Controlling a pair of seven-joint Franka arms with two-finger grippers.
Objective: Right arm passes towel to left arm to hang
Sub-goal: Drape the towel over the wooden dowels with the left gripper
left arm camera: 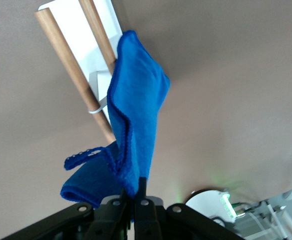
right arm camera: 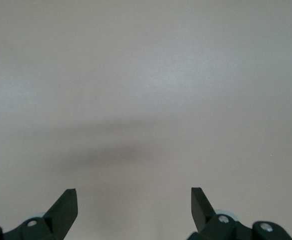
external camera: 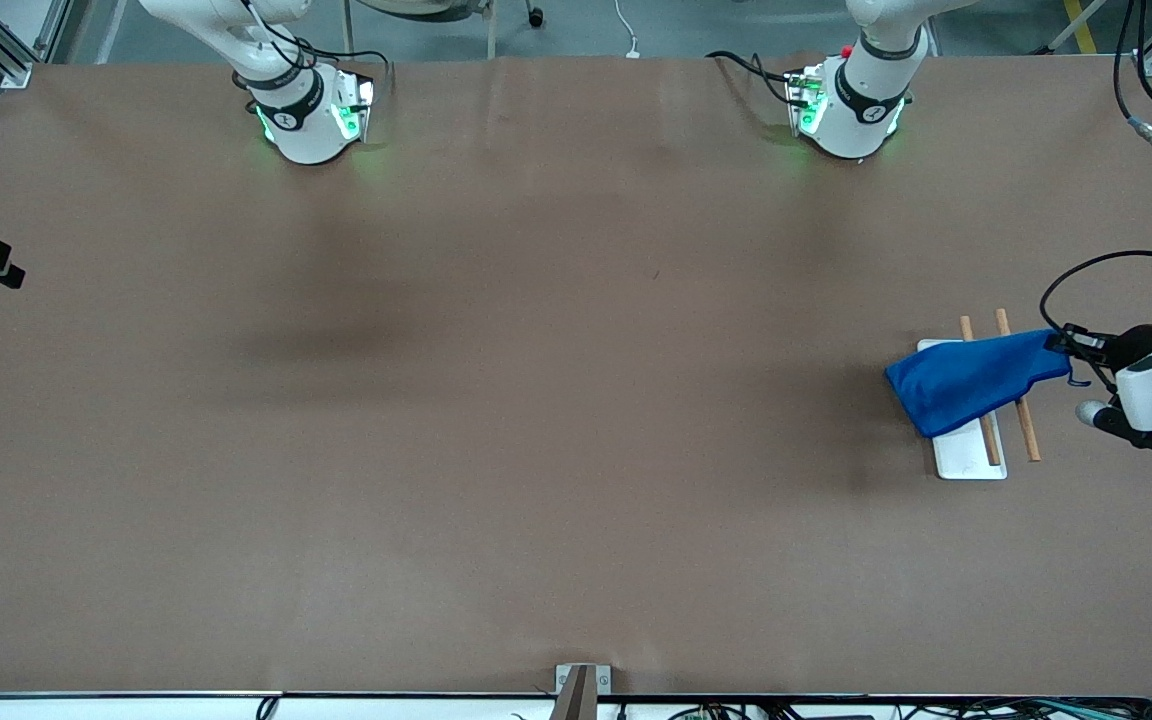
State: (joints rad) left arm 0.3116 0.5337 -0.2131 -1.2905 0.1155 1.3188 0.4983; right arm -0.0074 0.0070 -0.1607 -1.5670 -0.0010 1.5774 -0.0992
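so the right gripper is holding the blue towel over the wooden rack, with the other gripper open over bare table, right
Not quite: the left gripper holds the blue towel over the wooden rack, as the left wrist view shows. The right gripper is the open one, over bare table.

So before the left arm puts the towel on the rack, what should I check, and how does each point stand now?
1. Left gripper shut on the towel: ok, it pinches one edge.
2. Towel over the rack: ok; it hangs above the two wooden rods and the white base.
3. Towel resting on the rods: cannot tell; it drapes close to them, contact is not clear.
4. Loop free: ok, it dangles loose beside the towel, not caught on a rod.
5. Right gripper out of the way: ok; open, holding nothing, over bare table.
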